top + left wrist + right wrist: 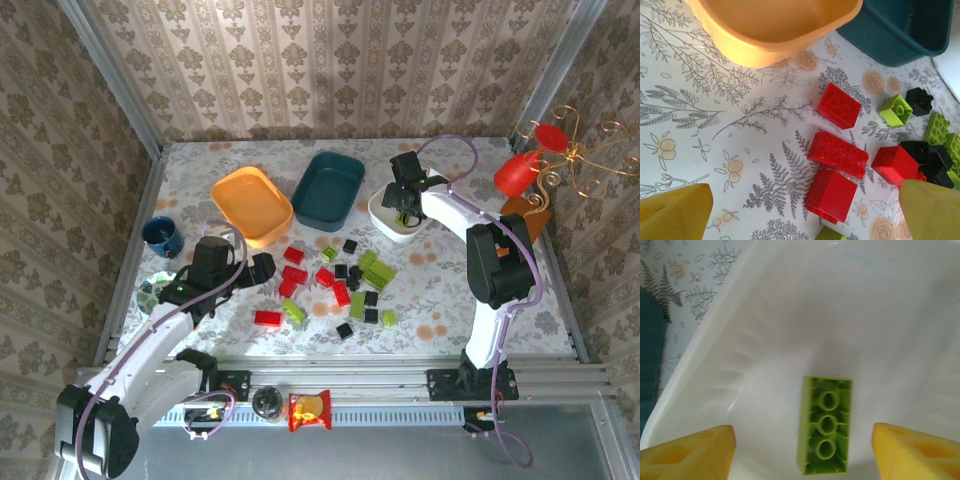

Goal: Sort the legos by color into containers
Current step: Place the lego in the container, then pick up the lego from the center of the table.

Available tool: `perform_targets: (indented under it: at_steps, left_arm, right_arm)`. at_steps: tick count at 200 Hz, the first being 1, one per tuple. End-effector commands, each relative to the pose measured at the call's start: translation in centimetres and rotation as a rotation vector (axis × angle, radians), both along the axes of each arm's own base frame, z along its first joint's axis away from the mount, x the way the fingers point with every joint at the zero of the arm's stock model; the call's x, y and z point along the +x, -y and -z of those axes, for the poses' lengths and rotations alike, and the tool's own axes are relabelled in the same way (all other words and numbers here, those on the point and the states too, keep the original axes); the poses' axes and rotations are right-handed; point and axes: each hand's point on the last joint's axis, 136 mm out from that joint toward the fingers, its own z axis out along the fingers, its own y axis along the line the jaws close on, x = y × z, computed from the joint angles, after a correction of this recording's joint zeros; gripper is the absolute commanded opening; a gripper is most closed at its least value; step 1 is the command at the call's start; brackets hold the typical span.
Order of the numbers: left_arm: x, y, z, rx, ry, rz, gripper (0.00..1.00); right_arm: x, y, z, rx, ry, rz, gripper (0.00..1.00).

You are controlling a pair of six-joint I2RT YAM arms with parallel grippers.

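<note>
R: right gripper [404, 212] jaws wide, empty, over white rounded plastic bin [765, 315] | lime-green oblong plastic lego [824, 425] loose, underside up, inside bin | L: left gripper [265, 268] wide, empty, above red plastic legos [837, 152] well left of bin

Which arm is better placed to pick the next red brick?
Left: the left tool, open, hovers above the red bricks by the orange bin; the right tool is over the white bin.

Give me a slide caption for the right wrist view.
Open right pincer over a lime brick, underside up, in the white bin.
</note>
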Motion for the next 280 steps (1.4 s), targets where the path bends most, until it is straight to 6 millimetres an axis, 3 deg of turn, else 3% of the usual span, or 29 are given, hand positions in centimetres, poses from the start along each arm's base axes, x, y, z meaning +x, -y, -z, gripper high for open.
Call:
perform_targets:
  at_steps: [1,16,55,101,156,220,280]
  left_arm:
    - [-0.7,0.4,-0.3,0.052,-0.029,0.057,0.97]
    - [-1.2,0.3,0.1,0.093,-0.066,0.072,0.97]
    - [-4.0,3.1,2.3,0.164,-0.12,0.217,0.95]
    - [-3.2,4.9,4.4,0.301,-0.16,0.308,0.79]
    - [-1.3,5.9,5.9,0.404,-0.177,0.352,0.67]
    - [-1.5,6.9,8.7,0.482,-0.226,0.398,0.64]
    - [-0.9,7.4,9.5,0.497,-0.195,0.408,0.5]
  right_arm:
    - [0.4,-0.3,-2.5,0.025,0.059,-0.008,0.78]
    - [-0.3,-0.4,-3.5,0.031,0.075,-0.015,0.78]
    - [-3.6,-1.2,-3.7,0.046,0.081,-0.054,0.79]
    - [-6.3,-1.7,-3.4,0.078,0.074,-0.075,0.79]
    - [-7.0,-1.1,-4.6,0.063,0.1,-0.069,0.79]
    - [-6.8,-1.0,-5.8,0.064,0.134,-0.061,0.8]
    - [-6.7,-0.9,-5.8,0.062,0.132,-0.06,0.79]
